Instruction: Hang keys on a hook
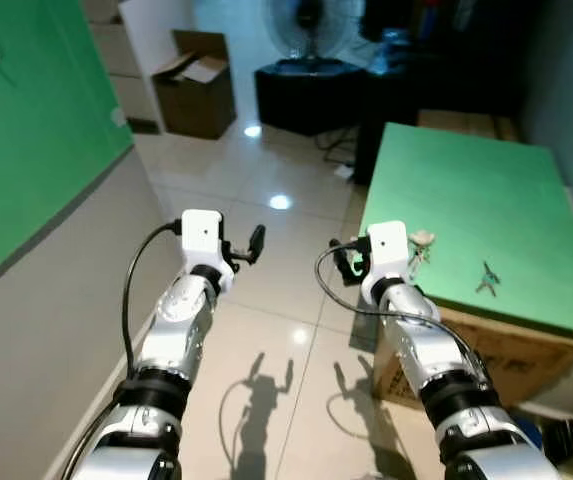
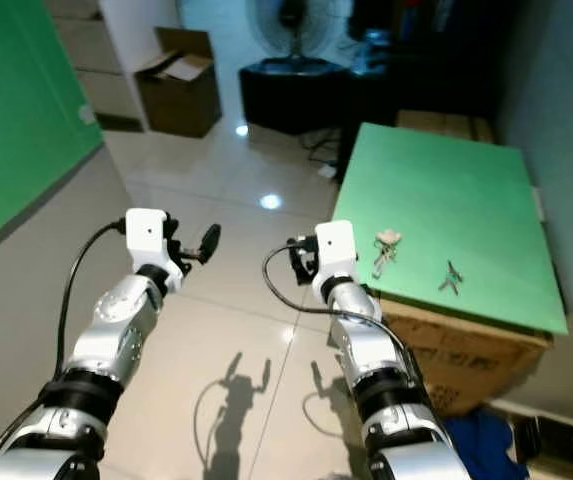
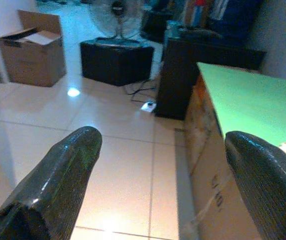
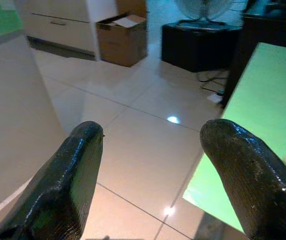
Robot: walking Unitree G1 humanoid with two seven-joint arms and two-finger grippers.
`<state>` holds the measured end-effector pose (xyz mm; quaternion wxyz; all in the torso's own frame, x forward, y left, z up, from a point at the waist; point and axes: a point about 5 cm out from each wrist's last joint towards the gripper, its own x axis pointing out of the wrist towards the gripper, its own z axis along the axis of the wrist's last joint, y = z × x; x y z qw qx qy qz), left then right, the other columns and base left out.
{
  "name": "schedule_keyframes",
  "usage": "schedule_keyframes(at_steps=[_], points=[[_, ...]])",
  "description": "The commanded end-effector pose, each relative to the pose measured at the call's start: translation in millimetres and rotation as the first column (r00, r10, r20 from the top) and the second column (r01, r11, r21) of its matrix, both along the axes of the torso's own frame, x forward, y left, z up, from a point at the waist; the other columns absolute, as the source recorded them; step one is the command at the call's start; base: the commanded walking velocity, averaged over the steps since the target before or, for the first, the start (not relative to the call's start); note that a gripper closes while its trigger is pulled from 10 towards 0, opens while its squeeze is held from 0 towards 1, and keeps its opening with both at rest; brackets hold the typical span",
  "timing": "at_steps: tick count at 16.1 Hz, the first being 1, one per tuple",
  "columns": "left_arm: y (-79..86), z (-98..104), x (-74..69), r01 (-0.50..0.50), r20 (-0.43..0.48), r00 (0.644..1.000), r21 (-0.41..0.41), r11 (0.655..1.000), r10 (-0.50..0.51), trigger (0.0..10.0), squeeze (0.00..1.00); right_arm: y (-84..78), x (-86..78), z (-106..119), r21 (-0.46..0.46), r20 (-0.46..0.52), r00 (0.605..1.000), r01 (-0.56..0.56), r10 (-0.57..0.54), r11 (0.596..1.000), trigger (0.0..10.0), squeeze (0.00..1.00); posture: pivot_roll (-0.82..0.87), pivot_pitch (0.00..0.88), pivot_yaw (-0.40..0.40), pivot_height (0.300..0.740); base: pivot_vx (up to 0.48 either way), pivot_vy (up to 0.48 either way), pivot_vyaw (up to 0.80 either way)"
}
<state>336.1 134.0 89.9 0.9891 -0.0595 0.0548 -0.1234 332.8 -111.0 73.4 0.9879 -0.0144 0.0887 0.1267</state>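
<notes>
Both grippers, jaws apart, over open floor beside green table edge.

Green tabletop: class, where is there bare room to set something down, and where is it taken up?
The green tabletop is bare across its far half and along its right side. Its near left corner is crowded: keys with a pale fob lie beside the right gripper, and a second bunch of keys lies near the front edge.

Glossy floor tiles throw back the lamps. The green counter looks matt, over a brown cardboard box. Silvery metal keys glint.
</notes>
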Motion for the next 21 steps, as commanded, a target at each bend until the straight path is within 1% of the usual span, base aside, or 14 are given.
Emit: schedule_keyframes(at_steps=[1,5,8,10,11,14,17,21], points=[[-3.2,-1.3,-0.4,0.012,-0.001,1.0,0.011,1.0,-0.012,10.0,0.0,-5.3,0.6,2.4,-0.016,0.021,1.0,0.009,-0.009,1.0,10.0,0.0,-0.09,0.0,0.07,0.74,0.0,-0.424,0.0],[-3.8,-2.2,-0.7,0.023,-0.002,1.0,0.032,0.999,-0.023,10.0,0.0,-4.6,-0.7,1.1,-0.02,0.019,1.0,0.0,0.0,1.0,10.0,0.0,-0.09,0.0,0.07,0.74,0.298,-0.372,0.0],[-0.4,-2.6,-0.2,0.003,-0.012,1.0,0.022,1.0,-0.003,10.0,0.0,-2.9,-1.4,3.1,-0.027,0.039,0.999,-0.005,0.006,1.0,10.0,0.0,-0.09,0.0,0.072,0.74,0.0,0.0,0.0],[1.1,-2.7,0.0,-0.006,-0.012,1.0,0.035,0.999,0.006,10.0,0.0,-2.8,-1.7,3.2,-0.035,0.041,0.999,-0.005,0.006,0.999,10.0,0.0,-0.09,0.0,0.074,0.74,0.0,0.0,0.0],[1.4,-2.0,-0.3,-0.001,-0.009,1.0,0.038,0.999,0.002,10.0,0.0,-2.8,-2.9,3.1,-0.035,0.043,0.999,-0.005,0.007,0.999,10.0,0.0,-0.09,0.0,0.076,0.74,0.0,0.0,0.0],[-4.9,-3.6,-3.1,0.042,0.001,0.999,0.059,0.997,-0.042,10.0,0.0,-4.5,-5.1,0.5,-0.038,0.037,0.999,-0.004,0.005,0.999,10.0,0.0,-0.1,0.0,0.079,0.74,0.0,0.0,0.0],[-8.3,-3.9,-4.9,0.056,0.01,0.998,0.056,0.997,-0.057,10.0,0.0,-4.5,-6.7,-0.6,-0.042,0.033,0.999,-0.005,0.006,0.999,10.0,0.0,-0.1,0.0,0.081,0.74,0.419,0.0,0.0],[-8.6,-3.5,-4.2,0.061,0.012,0.998,0.058,0.996,-0.061,10.0,0.0,-5.0,-6.5,-0.6,-0.045,0.032,0.999,-0.004,0.006,0.999,10.0,0.0,-0.1,0.0,0.084,0.74,0.48,0.0,0.0]])
